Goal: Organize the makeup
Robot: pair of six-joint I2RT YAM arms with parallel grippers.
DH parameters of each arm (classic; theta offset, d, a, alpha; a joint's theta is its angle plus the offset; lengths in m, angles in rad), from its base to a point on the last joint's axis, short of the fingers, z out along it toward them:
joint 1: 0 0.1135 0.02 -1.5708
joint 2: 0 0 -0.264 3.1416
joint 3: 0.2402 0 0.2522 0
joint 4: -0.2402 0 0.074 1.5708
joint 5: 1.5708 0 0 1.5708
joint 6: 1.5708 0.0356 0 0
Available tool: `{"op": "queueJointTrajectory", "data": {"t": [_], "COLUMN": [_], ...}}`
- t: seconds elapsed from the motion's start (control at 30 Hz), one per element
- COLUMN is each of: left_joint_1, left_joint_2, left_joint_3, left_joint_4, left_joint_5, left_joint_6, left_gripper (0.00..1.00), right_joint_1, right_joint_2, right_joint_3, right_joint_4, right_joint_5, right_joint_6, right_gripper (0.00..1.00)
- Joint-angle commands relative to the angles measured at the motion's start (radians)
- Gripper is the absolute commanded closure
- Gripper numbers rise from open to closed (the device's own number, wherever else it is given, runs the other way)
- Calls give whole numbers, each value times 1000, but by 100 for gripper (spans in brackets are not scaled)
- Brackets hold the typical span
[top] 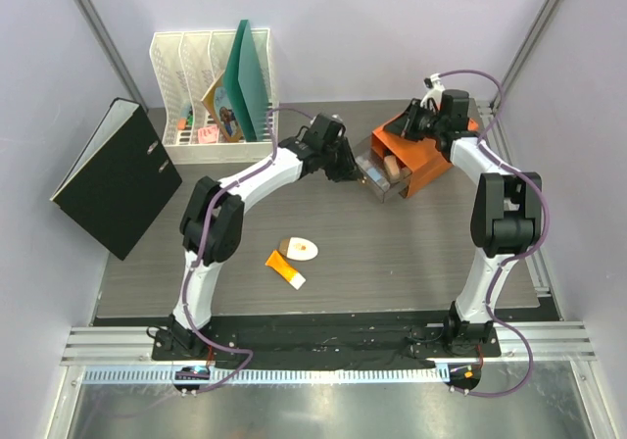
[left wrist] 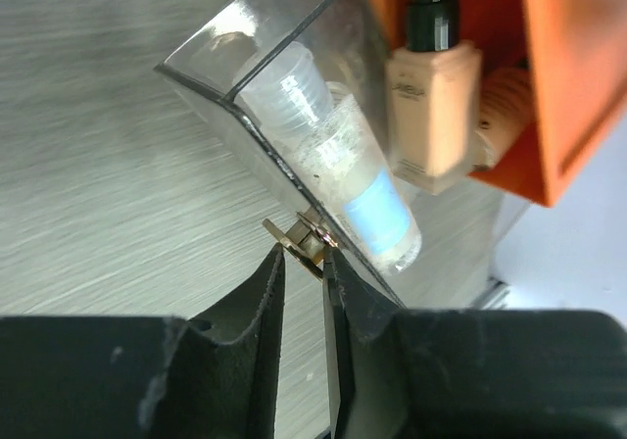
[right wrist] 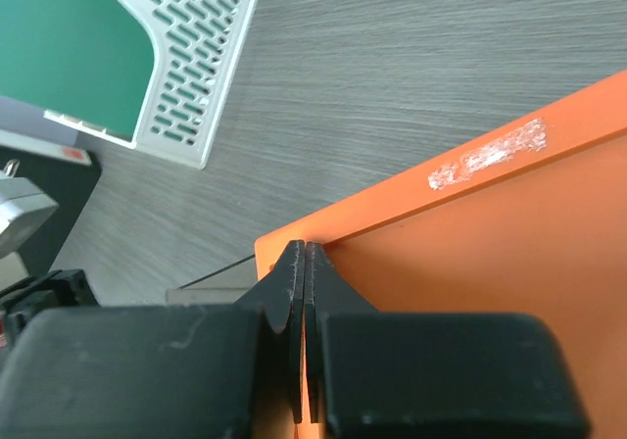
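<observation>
L wrist only: knob btw fingers

On a grey table, the left gripper meets the front of a clear drawer that stands pulled out of an orange box. The right gripper sits over the box's top. Nearer me, a white oval compact lies just beside an orange white-capped tube.
</observation>
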Motion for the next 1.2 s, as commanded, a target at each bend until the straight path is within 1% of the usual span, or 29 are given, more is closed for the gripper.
{"op": "queueJointTrajectory", "data": {"t": [0.0,0.13,0.3,0.4,0.43,0.53,0.73,0.87,1.0,1.17], "left_joint_1": [11,11,14,14,14,11,11,9,11,11], "left_joint_2": [-34,-103,-120,-129,-131,-131,-135,-135,-128,-147], "left_joint_3": [-115,-176,-178,-169,-146,-86,17,48,87,124], "left_joint_4": [-220,-208,-182,-136,-134,-132,-137,-126,-108,-103], "left_joint_5": [-101,-199,-167,-141,-137,-123,-106,-85,-23,-8], "left_joint_6": [111,141,178,187,192,227,293,306,310,299], "left_gripper": [80,82,78,71,66,56,51,48,45,43], "right_joint_1": [4,7,5,5,4,4,4,4,4,1], "right_joint_2": [152,152,152,152,152,156,159,148,130,45], "right_joint_3": [-116,-118,-118,-116,-116,-113,-107,-89,-58,-53], "right_joint_4": [-422,-422,-422,-422,-422,-422,-425,-427,-425,-372], "right_joint_5": [142,143,143,143,143,145,150,140,120,93], "right_joint_6": [-80,-80,-77,-76,-77,-71,-67,-67,-71,-59], "right_gripper": [99,99,99,99,99,99,99,99,99,99]}}
